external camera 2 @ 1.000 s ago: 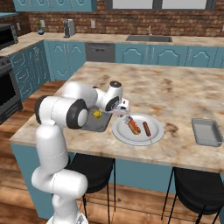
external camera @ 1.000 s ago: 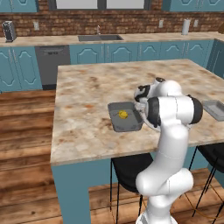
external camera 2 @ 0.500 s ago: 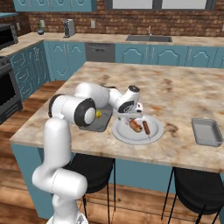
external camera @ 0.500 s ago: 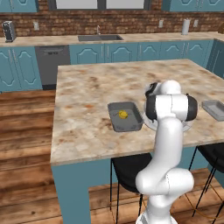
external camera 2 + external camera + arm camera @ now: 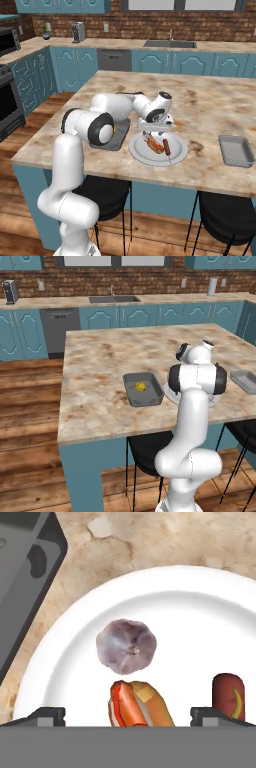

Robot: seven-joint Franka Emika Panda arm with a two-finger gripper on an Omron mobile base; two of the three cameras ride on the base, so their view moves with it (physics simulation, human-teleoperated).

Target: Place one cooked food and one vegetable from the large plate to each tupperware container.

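Note:
The large plate (image 5: 178, 156) lies between two grey tupperware containers. The left container (image 5: 133, 399) holds the yellow vegetable (image 5: 141, 387); the right container (image 5: 236, 150) holds nothing that I can see. On the plate (image 5: 200, 622) lie a hot dog in a bun (image 5: 140, 707), a brown sausage (image 5: 228, 694) and a pale purplish garlic-like bulb (image 5: 126, 646). My gripper (image 5: 151, 131) hangs open just above the plate. In the hand view its fingertips (image 5: 48, 715) stand wide apart either side of the hot dog, touching nothing.
The island counter (image 5: 100, 356) is marble-patterned with bare room behind the plate. A corner of the left container (image 5: 25, 577) sits close to the plate's edge. Stools stand under the counter's front edge (image 5: 220, 222).
The arm has swung from above the left container, where the yellow vegetable lies, over to the plate. The jaws stayed open throughout.

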